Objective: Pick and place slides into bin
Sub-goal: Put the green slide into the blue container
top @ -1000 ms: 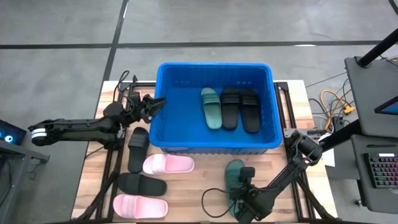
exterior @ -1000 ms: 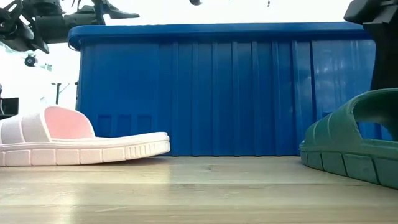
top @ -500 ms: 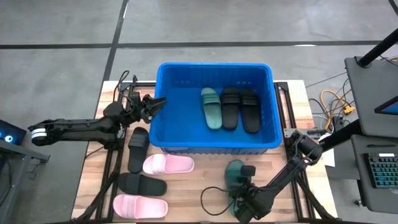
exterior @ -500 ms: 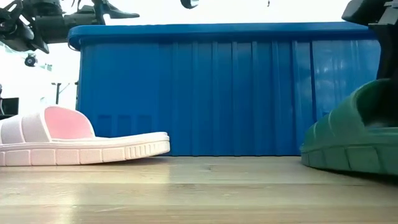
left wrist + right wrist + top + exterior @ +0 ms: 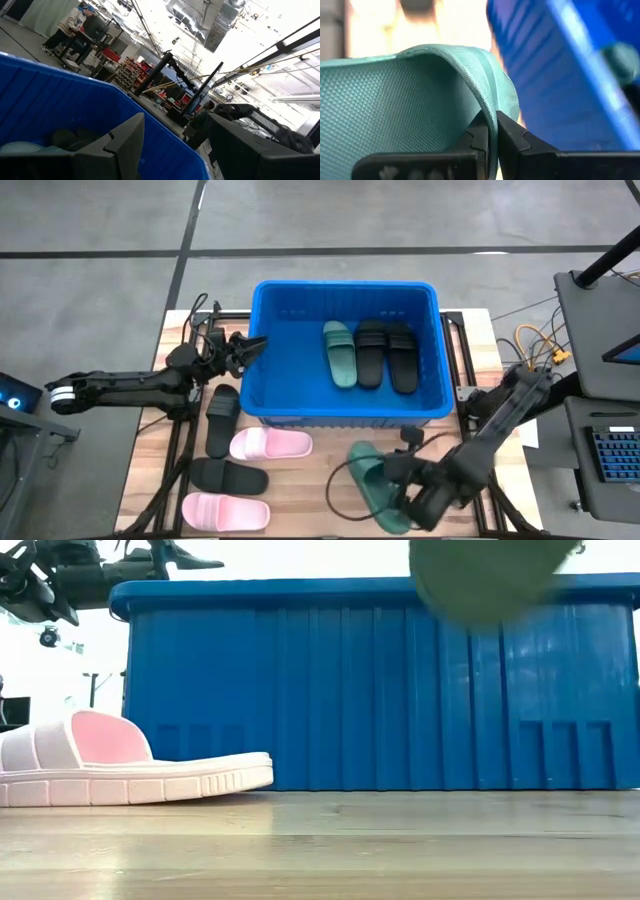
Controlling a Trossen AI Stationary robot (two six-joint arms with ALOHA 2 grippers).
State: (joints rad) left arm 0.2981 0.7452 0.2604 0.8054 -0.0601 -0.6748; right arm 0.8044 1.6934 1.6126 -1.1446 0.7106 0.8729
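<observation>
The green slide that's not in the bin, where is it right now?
The green slide hangs off the table in front of the bin, toward its right end, pinched by its strap in the right gripper.

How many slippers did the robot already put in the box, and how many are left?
Three slides lie in the blue bin: one green slide and two black slides. The right gripper is shut on the strap of the other green slide, lifted off the table. Four wait on the table: two pink slides, two black ones.
</observation>
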